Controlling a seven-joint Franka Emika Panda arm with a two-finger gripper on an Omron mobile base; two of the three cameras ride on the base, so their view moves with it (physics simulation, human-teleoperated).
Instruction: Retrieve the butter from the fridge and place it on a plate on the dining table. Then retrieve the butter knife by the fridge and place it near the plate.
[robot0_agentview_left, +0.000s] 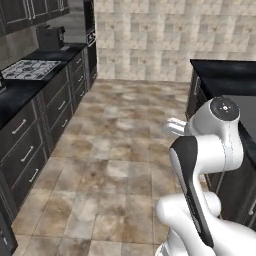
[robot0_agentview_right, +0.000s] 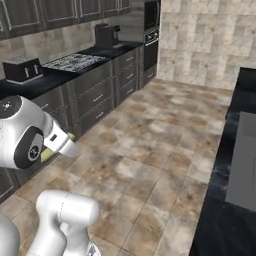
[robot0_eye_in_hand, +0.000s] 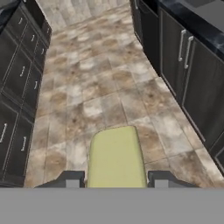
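In the hand view the butter (robot0_eye_in_hand: 116, 155), a pale yellow block, sits between my two dark fingertips (robot0_eye_in_hand: 72, 179), and my gripper (robot0_eye_in_hand: 116, 180) is shut on it above the tiled floor. A sliver of the butter (robot0_agentview_right: 49, 153) peeks out behind my arm in the right base view. A kitchen counter (robot0_agentview_left: 220, 70), black marble on a dark base, runs along the right side (robot0_agentview_right: 220, 200), and its cabinet doors fill the right of the hand view (robot0_eye_in_hand: 192, 65). The fridge, the plate and the butter knife are out of view.
A row of dark cabinets (robot0_agentview_left: 45, 115) with a stovetop (robot0_agentview_left: 30, 69) lines the left wall. A toaster (robot0_agentview_right: 21, 69) and a dark appliance (robot0_agentview_right: 106, 35) stand on that counter, by a wall oven (robot0_agentview_right: 151, 30). Open tiled floor (robot0_agentview_left: 120, 150) lies between the two counters. A grey sink (robot0_agentview_right: 245, 160) is set into the right counter.
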